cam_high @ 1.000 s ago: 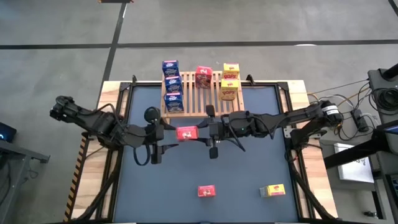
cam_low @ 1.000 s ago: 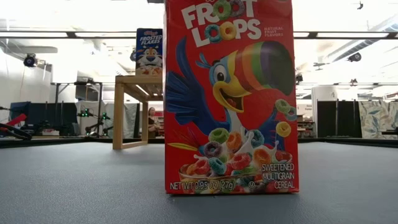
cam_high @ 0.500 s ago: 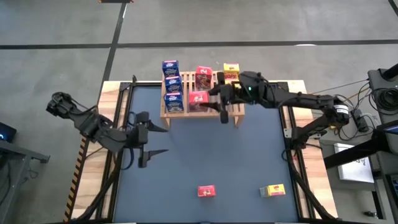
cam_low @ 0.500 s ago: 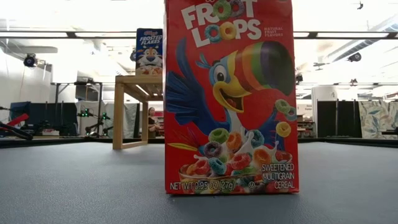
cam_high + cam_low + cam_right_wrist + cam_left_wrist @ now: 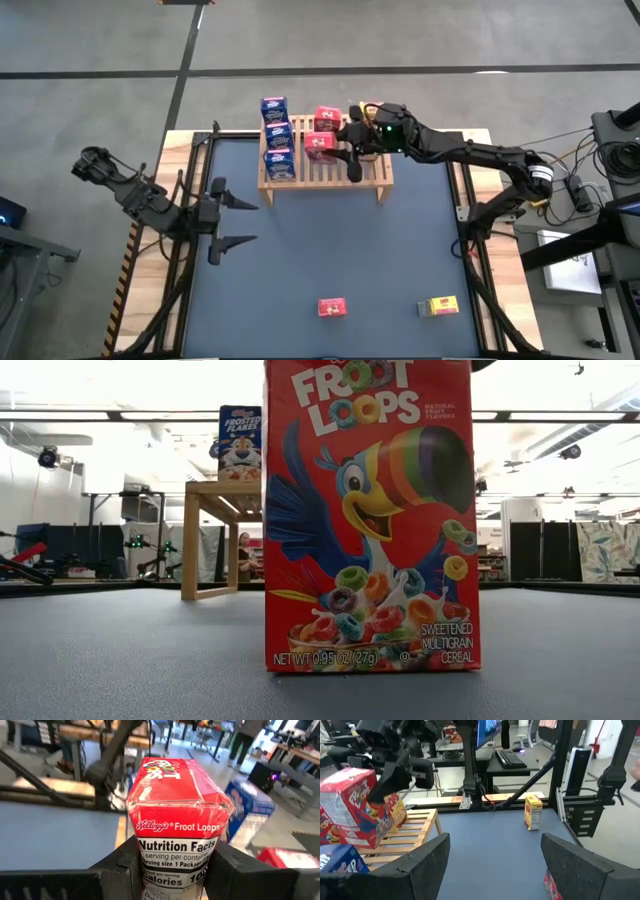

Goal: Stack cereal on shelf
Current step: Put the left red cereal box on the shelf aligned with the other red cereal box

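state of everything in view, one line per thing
right end effector: shut on a red box, over the shelf
left end effector: open, empty, over the table's left side
blue boxes: three on the shelf
loose red box: on the table
loose yellow box: on the table

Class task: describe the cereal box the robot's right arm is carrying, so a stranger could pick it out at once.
Find the wooden slatted shelf at the table's far edge. Above its middle, the right tool grips a red Froot Loops box. It alone is clamped between dark fingers; the other red boxes rest free, one behind it on the shelf, one on the table.
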### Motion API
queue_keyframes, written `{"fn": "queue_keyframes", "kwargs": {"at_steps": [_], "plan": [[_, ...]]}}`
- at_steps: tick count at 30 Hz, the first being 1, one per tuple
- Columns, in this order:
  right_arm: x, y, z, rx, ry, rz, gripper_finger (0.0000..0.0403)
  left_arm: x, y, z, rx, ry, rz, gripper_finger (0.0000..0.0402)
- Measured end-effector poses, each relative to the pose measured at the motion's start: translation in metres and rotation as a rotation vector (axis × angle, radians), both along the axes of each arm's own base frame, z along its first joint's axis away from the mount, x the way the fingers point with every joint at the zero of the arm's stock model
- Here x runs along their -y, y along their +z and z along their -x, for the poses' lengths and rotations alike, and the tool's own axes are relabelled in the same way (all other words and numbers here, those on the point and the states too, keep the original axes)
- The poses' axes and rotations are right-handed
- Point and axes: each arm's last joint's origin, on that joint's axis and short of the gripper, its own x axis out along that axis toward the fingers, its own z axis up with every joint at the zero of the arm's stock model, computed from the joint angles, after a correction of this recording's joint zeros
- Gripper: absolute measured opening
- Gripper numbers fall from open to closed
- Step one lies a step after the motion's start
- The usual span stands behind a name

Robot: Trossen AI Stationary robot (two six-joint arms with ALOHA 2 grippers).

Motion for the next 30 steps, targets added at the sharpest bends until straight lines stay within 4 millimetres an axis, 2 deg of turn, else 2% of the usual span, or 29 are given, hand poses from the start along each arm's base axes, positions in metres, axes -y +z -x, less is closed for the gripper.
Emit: {"fn": "queue_keyframes", "kwargs": {"at_steps": [6,17,30], "plan": [[0.01,-0.018,0.001,-0.004,-0.027,0.0,0.0139,-0.004,-0.013,0.006,0.013,0.0,0.008,0.0294],[0.024,-0.037,0.009,0.076,-0.081,0.001,0.0139,-0.005,-0.015,0.008,0.027,0.0,0.018,0.0294],[0.024,-0.041,0.01,0.074,-0.089,-0.001,0.0139,-0.005,-0.014,0.007,0.034,0.0,0.022,0.0294]]}}
